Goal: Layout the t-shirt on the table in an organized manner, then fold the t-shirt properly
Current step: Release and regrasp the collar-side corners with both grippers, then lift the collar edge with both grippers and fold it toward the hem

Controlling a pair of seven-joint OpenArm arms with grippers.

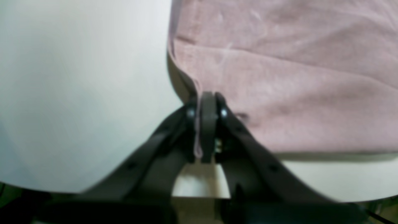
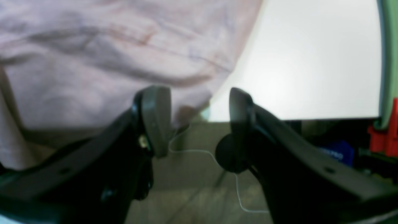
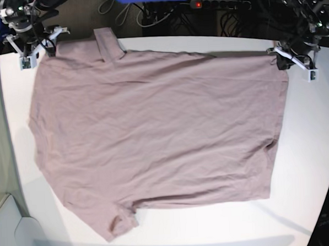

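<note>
T-shirt (image 3: pixel 154 134) spread flat on table (image 3: pixel 315 148). Left gripper (image 1: pixel 207 102) pinches its corner, ready to tug it straight; right gripper (image 2: pixel 199 105) gapes empty beside the opposite corner.

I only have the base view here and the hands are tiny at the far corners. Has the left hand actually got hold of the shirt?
Observer: Yes. In the left wrist view the left hand is shut on the t-shirt, pinching its edge, and a strip of cloth hangs down between the pads.
Operator: And the right hand?
Observer: The right hand is open, and its pads have a clear gap between them. The cloth lies beside the left pad; nothing is pinched.
Operator: Is it over the table?
Observer: It sits at the table edge, with the floor showing between the pads.
</note>
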